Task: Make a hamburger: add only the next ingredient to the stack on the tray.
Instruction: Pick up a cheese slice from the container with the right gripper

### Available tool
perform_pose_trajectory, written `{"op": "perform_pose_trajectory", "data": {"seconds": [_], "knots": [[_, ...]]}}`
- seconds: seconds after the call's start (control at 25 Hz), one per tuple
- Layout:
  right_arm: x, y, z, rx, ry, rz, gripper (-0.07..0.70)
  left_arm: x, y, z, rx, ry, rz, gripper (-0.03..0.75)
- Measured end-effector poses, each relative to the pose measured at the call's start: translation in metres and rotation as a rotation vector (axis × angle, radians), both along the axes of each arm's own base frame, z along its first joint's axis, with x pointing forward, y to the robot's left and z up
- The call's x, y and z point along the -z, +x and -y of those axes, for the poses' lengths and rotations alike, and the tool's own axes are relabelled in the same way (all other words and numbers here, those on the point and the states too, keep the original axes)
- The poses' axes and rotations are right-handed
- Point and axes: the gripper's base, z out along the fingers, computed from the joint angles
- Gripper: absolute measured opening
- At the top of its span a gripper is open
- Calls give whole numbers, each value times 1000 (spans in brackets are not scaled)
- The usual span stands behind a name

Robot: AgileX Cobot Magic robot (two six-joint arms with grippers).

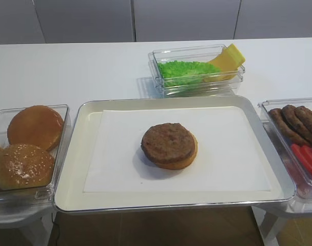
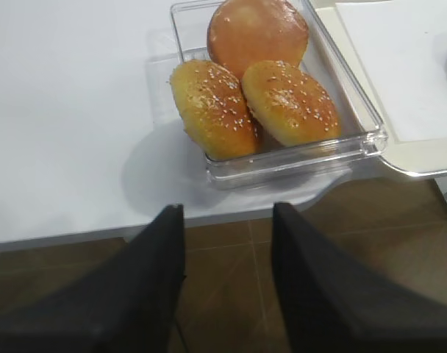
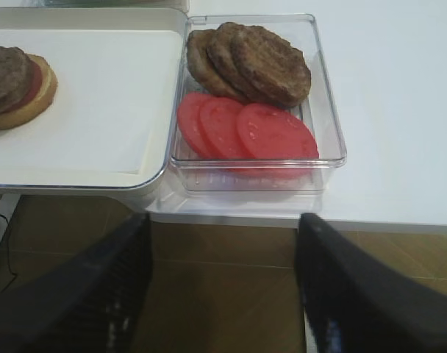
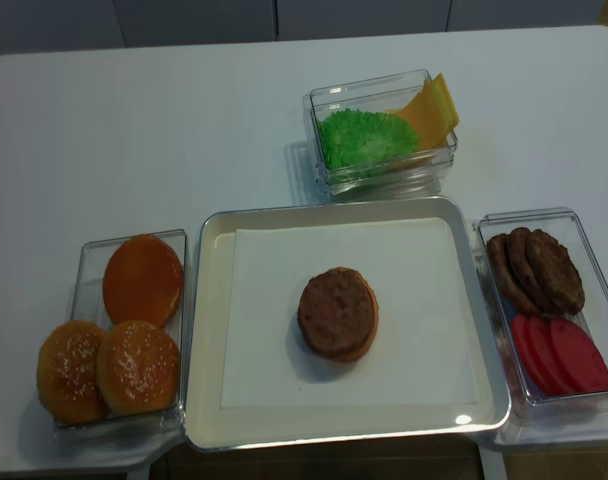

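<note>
Because the stack (image 1: 169,146) sits near the middle of the tray (image 1: 74,169) on its white paper sheet (image 1: 120,154), you can reach it from either side without crossing a container. It consists of a brown patty on a flat bun half; the right wrist view also shows a thin red layer between the two, probably a tomato slice. The cheese slice (image 4: 431,112) you need next lies at the far side of the surface (image 4: 134,120), propped against the right-hand wall of a clear container (image 4: 329,105) that it shares with the ruffled green lettuce (image 4: 359,137). The upper corner of the cheese projects above the rim, which judged from this angle offers an edge to pinch without disturbing the lettuce. To the right of the tray, a second clear container (image 3: 330,103) holds overlapping spare patties (image 3: 253,62) and three tomato slices (image 3: 245,131). To the left, a third container (image 2: 370,132) holds two sesame bun tops (image 2: 209,107) and one plain bun (image 2: 256,33). Note that the right tool (image 3: 223,287) hangs a little above the level of the surface with its fingers spread wide and nothing between them. The left tool (image 2: 227,287) is likewise low, in front of the bun container, its fingers apart and carrying nothing. Neither tool appears in the two overhead views.
</note>
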Motion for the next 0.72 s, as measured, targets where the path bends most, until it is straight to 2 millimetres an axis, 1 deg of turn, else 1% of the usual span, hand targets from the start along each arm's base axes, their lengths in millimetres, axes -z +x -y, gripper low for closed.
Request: {"op": "perform_pose_trajectory", "data": {"seconds": [0.72], "knots": [[0, 0, 0, -1, -1, 0, 460, 0, 0, 0, 0, 0, 0, 299]]}}
